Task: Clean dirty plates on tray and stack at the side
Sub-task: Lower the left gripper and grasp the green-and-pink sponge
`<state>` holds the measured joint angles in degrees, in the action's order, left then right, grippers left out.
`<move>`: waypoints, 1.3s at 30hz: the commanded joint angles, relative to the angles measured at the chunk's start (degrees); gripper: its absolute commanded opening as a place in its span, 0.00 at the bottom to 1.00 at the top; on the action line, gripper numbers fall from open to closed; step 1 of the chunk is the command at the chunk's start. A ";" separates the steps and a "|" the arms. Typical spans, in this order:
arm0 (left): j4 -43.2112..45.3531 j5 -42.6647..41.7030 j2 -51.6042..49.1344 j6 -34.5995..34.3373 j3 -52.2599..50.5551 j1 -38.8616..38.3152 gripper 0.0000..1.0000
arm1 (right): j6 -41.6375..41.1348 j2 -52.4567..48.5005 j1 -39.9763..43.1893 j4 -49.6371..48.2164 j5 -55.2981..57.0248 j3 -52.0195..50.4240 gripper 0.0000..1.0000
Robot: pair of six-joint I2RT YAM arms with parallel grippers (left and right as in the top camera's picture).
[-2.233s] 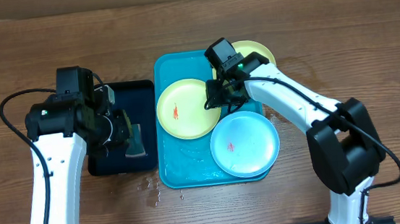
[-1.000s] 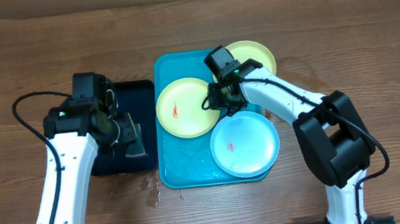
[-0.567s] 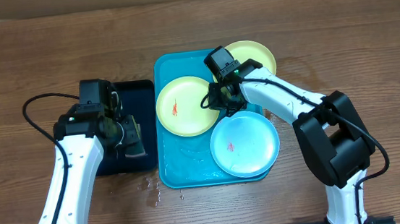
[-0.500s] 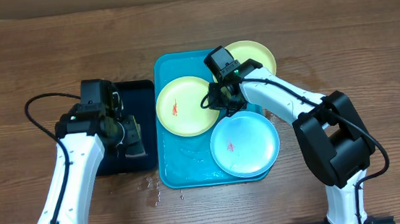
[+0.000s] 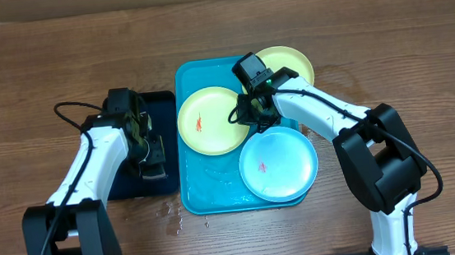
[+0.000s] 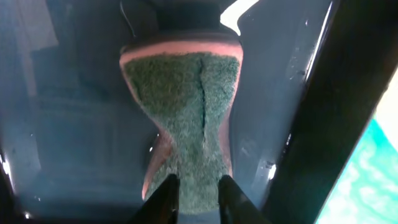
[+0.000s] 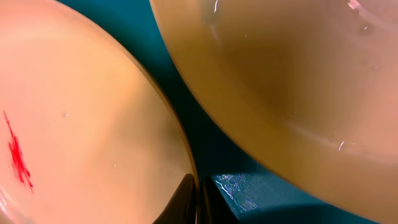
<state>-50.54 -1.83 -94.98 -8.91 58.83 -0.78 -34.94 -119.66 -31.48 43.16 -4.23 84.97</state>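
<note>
Okay, nearest my edge of the wooden table (image 5: 385,39), beads of water (image 5: 173,211) lie on the wood just in front of the turquoise tray (image 5: 216,186). It is a glossy, round-cornered rectangle with a raised rim, and its long axis runs away from me. In its near right corner sits the blue-rimmed plate (image 5: 285,172), round smooth plastic with one small red smear near its centre. Its right rim reaches over the tray's wall.

Left of the tray, over the dark tray (image 5: 160,107), my left gripper (image 6: 198,198) is partly open over the narrow near end of a sponge (image 6: 183,93). The sponge is hourglass-shaped, with a coarse green scouring face and a pink foam edge, and its long axis points straight out from the fingers. The dark surface under it is wet and reflective. Past the sponge's far end everything sinks into shadow that I cannot read.

Farther in, my right gripper (image 7: 196,199) has its jaws nearly together on the right rim of the smeared green plate (image 5: 212,137), which lies flat in the tray's far left part. The wrist camera catches only a slice of that plate, tinted orange, with a red streak (image 7: 17,155) near the picture's left edge. Beyond a strip of tray comes the second green plate (image 5: 292,62), at the far right corner, partly past the rim. The arm hides its near left edge, and I cannot tell what it rests on.
</note>
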 commanded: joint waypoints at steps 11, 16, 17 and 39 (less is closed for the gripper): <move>2.62 1.20 -0.76 2.69 -0.37 -0.33 0.34 | -0.66 -0.04 0.04 -0.02 0.76 0.92 0.04; 3.96 1.25 -1.46 2.47 -1.44 -0.33 0.33 | -0.66 -0.04 0.04 -0.02 0.76 0.92 0.04; 4.20 1.25 -1.46 2.47 -1.70 -0.33 0.33 | -0.66 -0.04 0.04 -0.02 0.76 0.92 0.04; 5.84 3.69 -6.69 -1.88 -2.21 -0.33 0.12 | -0.66 -0.04 0.04 -0.02 0.76 0.92 0.05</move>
<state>-45.06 1.13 -99.39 -8.91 57.30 -0.78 -34.94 -119.66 -31.48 43.16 -4.23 84.97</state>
